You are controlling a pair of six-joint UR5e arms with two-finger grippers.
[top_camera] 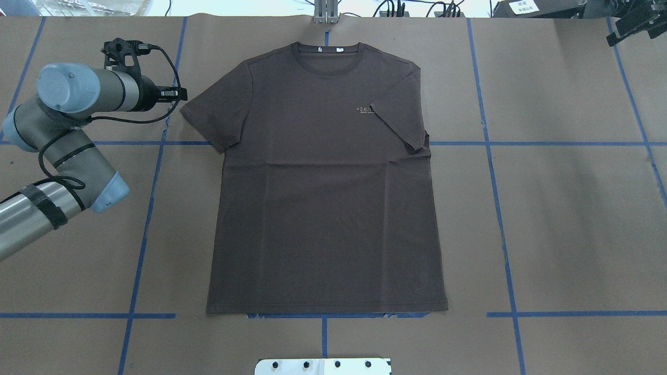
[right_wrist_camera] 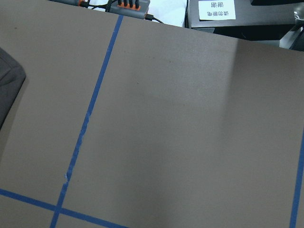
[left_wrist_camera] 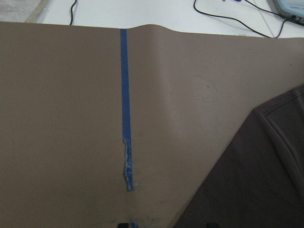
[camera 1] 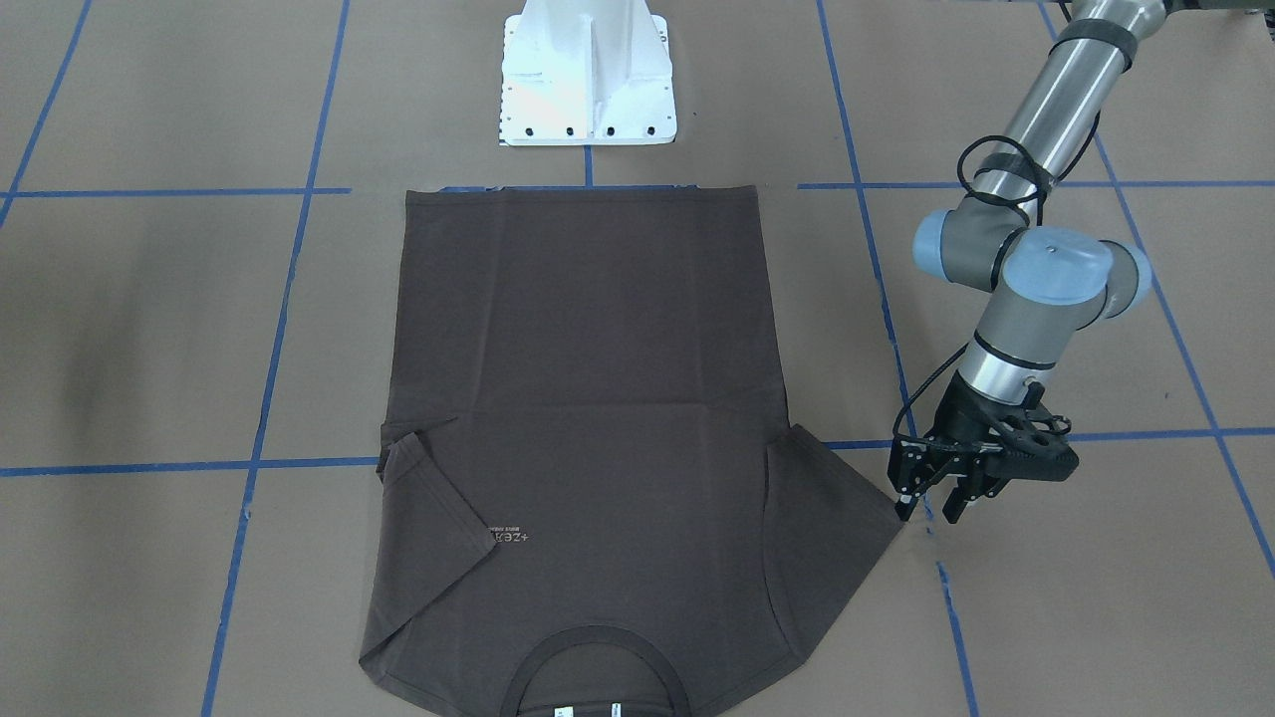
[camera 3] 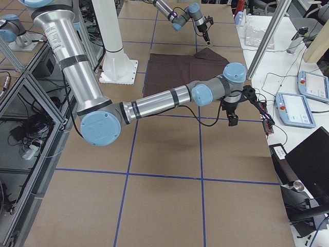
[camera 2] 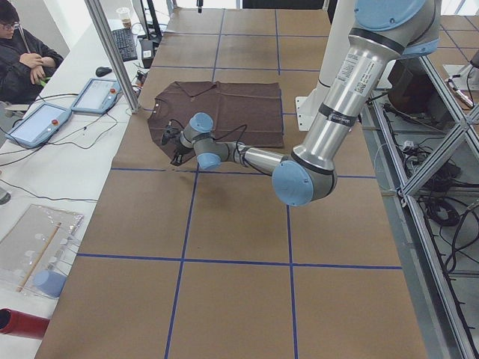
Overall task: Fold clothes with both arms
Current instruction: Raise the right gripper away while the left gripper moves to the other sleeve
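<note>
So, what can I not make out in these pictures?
- Right tool: overhead view, cut off by the corner; open or shut unclear.
- T-shirt chest print: too small to read, partly under the folded sleeve.
- Collar: front-facing view, cut by bottom edge.

I work in a robotics lab. My table is papered brown and gridded with blue tape. Just beyond my left jaws, teach pendants lie before a seated operator. Aluminium framing and loose cables surround us.
</note>
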